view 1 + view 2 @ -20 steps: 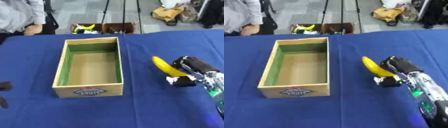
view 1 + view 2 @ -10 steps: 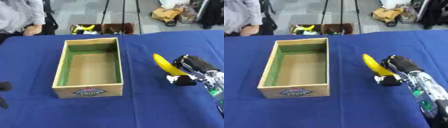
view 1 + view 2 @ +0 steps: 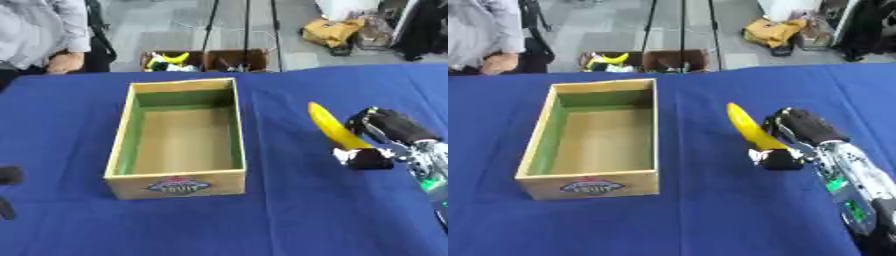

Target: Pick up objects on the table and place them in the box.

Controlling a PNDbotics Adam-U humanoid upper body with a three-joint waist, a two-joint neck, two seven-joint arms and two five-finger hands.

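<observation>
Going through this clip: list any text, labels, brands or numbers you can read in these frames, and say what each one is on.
One word can be read.
Wooden box: an oval label, blue with red, on the near wall; its lettering reads "FRUIT".
Right hand, holding the banana: green patches show on the forearm, with no legible characters.
No text shows on the blue table.

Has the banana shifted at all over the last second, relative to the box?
Barely: the banana, held in the right hand, has edged slightly away from the wooden box, to the right.
</observation>
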